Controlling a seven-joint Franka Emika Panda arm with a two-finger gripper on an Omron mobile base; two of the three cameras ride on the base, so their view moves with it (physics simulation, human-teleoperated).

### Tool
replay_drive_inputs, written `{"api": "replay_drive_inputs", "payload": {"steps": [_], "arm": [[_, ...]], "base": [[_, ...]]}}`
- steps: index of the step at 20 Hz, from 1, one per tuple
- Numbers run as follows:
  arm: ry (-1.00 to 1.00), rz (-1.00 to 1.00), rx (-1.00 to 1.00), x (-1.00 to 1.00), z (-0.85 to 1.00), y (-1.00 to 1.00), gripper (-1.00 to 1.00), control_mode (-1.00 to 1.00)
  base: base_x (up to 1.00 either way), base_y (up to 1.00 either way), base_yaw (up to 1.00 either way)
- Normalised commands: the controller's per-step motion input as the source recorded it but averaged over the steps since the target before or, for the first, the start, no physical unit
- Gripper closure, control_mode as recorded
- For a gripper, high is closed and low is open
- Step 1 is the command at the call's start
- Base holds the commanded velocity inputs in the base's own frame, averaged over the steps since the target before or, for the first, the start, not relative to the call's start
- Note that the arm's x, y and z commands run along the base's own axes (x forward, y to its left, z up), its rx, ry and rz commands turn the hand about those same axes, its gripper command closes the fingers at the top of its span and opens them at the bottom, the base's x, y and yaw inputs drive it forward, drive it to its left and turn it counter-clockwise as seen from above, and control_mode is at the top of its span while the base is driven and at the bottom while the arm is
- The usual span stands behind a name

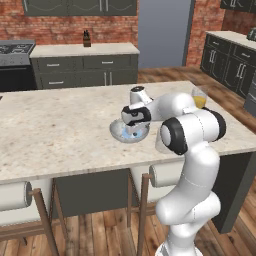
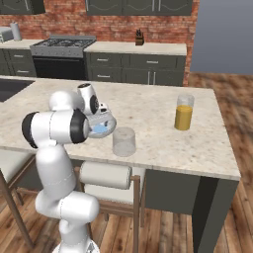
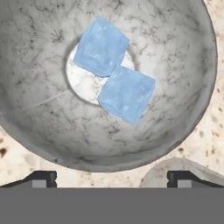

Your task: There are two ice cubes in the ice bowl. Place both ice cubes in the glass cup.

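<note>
Gripper (image 3: pixel 112 177) over ice bowl (image 3: pixel 183 57), jaws spread wide, holding nothing; dark tips low in hand view, well apart. Two ice cubes in bowl centre, touching at corners: one (image 3: pixel 101 47) toward upper left, other (image 3: pixel 127 93) toward lower right; light blue, translucent. Bowl shallow, round, silver-grey, dark-veined, pale centre spot. Bowl on island counter (image 1: pixel 60 130). Glass cup (image 2: pixel 124 142) just beside bowl, near counter front edge; clear, frosted-looking, its rim arc at hand view bottom. In left base view arm partly hides the cup. Glass of amber liquid (image 2: pixel 184 112) well apart, partly hidden by arm in left base view.
</note>
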Motion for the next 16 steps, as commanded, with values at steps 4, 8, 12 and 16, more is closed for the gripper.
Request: {"api": "replay_drive_inputs", "payload": {"steps": [4, 8, 12, 16], "arm": [[0.0, 0.0, -0.03, 0.26, -0.28, 0.0, -1.0, -1.0], [0.0, 0.0, -0.03, 0.24, -0.29, 0.0, -1.0, -1.0], [0.0, 0.0, -0.02, 0.22, -0.24, 0.0, -1.0, -1.0], [0.0, 0.0, -0.01, 0.31, -0.21, 0.0, -1.0, -1.0]], "base": [[0.0, 0.0, 0.0], [0.0, 0.0, 0.0], [0.0, 0.0, 0.0], [0.0, 0.0, 0.0]]}}
